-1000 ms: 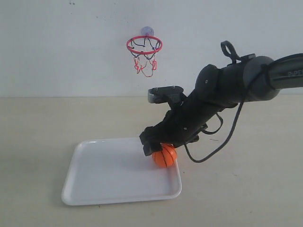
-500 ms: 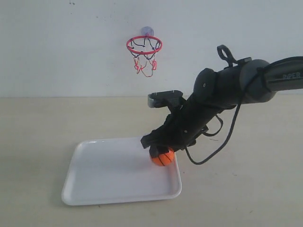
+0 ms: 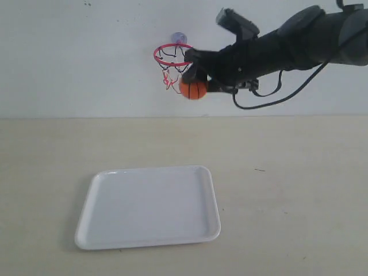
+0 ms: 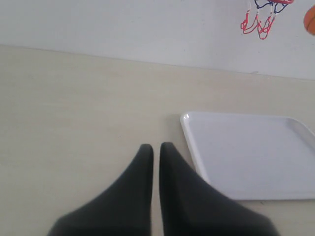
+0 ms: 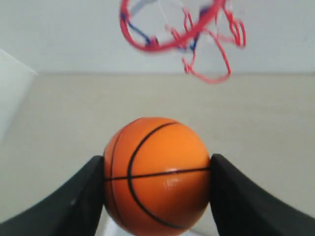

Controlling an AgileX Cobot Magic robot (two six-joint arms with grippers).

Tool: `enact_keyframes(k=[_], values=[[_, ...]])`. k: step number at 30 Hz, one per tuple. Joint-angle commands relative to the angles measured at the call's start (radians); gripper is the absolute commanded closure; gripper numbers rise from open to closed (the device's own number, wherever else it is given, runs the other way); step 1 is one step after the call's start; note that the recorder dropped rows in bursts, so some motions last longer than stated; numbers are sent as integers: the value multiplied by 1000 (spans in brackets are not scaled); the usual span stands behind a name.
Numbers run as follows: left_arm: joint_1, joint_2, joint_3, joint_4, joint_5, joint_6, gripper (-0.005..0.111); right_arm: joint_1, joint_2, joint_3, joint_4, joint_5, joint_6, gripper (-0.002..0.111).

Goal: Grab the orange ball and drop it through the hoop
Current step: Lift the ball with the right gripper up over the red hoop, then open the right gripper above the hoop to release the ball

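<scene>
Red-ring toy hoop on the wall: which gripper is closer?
Right. The right gripper, holding the orange ball, is beside the hoop; the left gripper is low by the white tray.

- The hoop [image 3: 175, 54] is fixed to the wall [image 3: 69, 57] behind the table [image 3: 299, 195], high above the table's far edge.
- The ball [image 3: 193, 89] sits between the fingers of the right gripper [image 3: 195, 79], in the air just right of the hoop's net and below its ring. Whether it touches the net is hard to tell.
- The right arm reaches in from the right of the exterior view.
- The tray [image 3: 144, 213] lies flat on the table, well below the hoop and ball.
- The left gripper [image 4: 155, 147] hangs over bare table near one edge of the tray, apart from it.
</scene>
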Motion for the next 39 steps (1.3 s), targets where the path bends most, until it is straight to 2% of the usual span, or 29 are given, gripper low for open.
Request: enact_keyframes(k=[1,6,15,23,26,30,35,36,38,39], values=[[1,-2,-3,-2,-9,-2,103,-29,37,-74,342,-52,-225,109],[1,-2,-3,-2,-9,-2,103,-29,133,-225,452,-64,-266,109],[1,-2,-3,-2,-9,-2,103,-29,331,-522,497,-22,-198,109],[1,-2,-3,-2,-9,-2,103,-29,374,-595,497,-35,-191,107],[1,-2,-3,-2,-9,-2,103,-29,374,-595,497,-47,-186,91],[1,-2,-3,-2,-9,-2,103,-29,374,-595,497,-52,-186,54],[1,-2,-3,-2,-9,-2,103,-29,374,-595,497,-67,-184,51],[1,-2,-3,-2,-9,-2,103,-29,374,-595,491,-69,-184,39],[1,-2,-3,-2,-9,-2,103,-29,374,-595,475,-69,-187,23],[1,-2,-3,-2,-9,-2,103,-29,374,-595,474,-69,-184,23]])
